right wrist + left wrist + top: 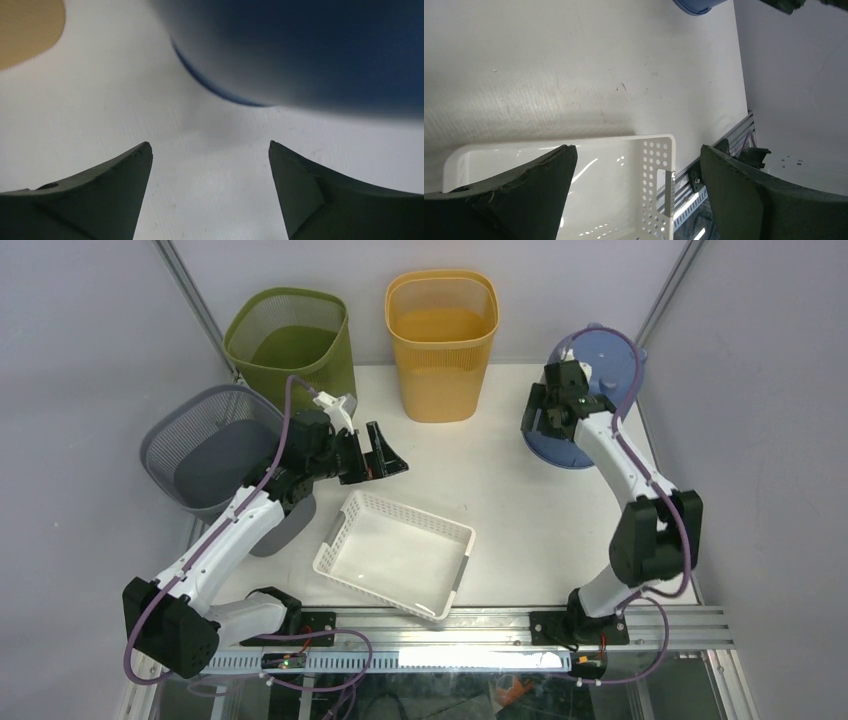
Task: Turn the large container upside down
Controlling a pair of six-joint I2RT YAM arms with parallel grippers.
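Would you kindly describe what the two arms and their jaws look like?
Both the left arm and right arm have white links with black joints and bases. A purple cable runs along each. The jaws are dark, tapered wedges.

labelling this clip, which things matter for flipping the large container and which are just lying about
In the job: white basket, likely the large container; left gripper, open near it.
Lying about: green bin, orange bin, grey mesh bin, blue bin near the open right gripper.
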